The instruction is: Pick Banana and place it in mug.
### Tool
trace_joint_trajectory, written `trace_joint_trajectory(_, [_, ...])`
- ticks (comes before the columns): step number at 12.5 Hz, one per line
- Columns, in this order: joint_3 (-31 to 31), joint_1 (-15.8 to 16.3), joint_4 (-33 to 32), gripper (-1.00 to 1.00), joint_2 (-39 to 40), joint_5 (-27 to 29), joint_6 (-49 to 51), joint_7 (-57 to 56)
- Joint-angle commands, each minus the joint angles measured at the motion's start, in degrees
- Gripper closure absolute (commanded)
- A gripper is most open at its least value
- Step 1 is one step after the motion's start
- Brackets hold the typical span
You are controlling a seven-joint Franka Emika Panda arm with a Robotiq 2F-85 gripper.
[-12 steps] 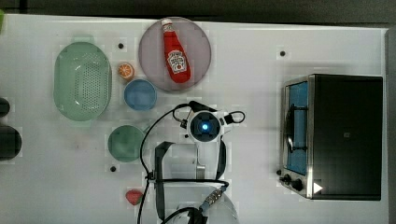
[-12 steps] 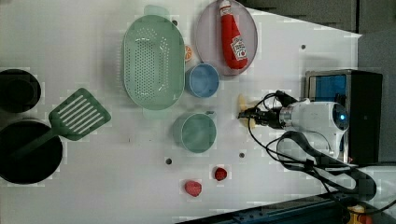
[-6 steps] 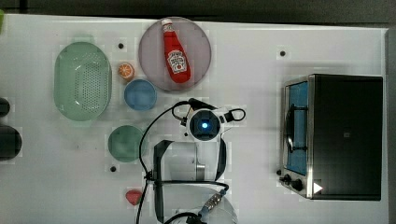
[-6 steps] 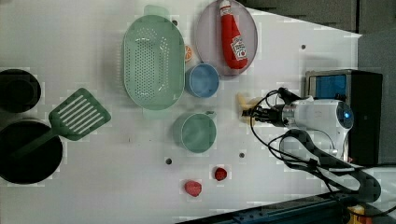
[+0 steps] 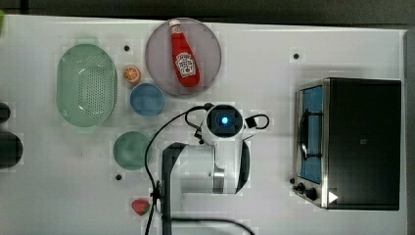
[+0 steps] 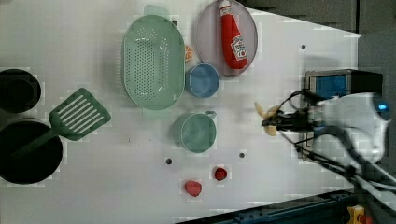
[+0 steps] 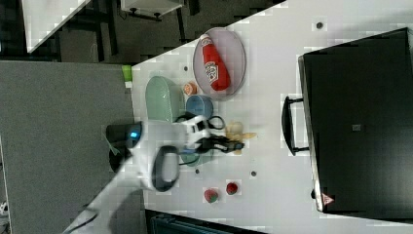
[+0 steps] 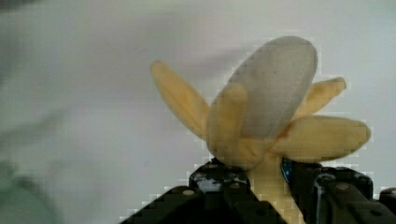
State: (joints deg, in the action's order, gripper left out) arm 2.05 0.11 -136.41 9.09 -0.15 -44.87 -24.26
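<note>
The gripper (image 8: 264, 186) pinches the banana (image 8: 266, 116) by its base — peel flaps spread — over bare table (image 6: 289, 56) between the mug (image 6: 195, 132) and the toaster oven (image 5: 359, 142) by the top view's right edge. The mug stands apart, mid-table.

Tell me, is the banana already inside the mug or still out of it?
Still out. The banana sits between the gripper's fingers with its peel spread, and the left view shows it apart from the mug.
</note>
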Motion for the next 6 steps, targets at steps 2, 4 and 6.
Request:
trace_joint_trajectory(2, [-0.3, -0.6, 10.3, 0.28, -10.8, -0.2, 15.8, -0.9])
trace_joint_trajectory(4, [-1.4, -0.3, 14.2, 0.28, -13.4, -0.2, 22.3, 0.3])
trace_joint_trajectory(6, [-3.3, 0.4, 16.0, 0.28, -14.5, 1.4, 26.6, 2.0])
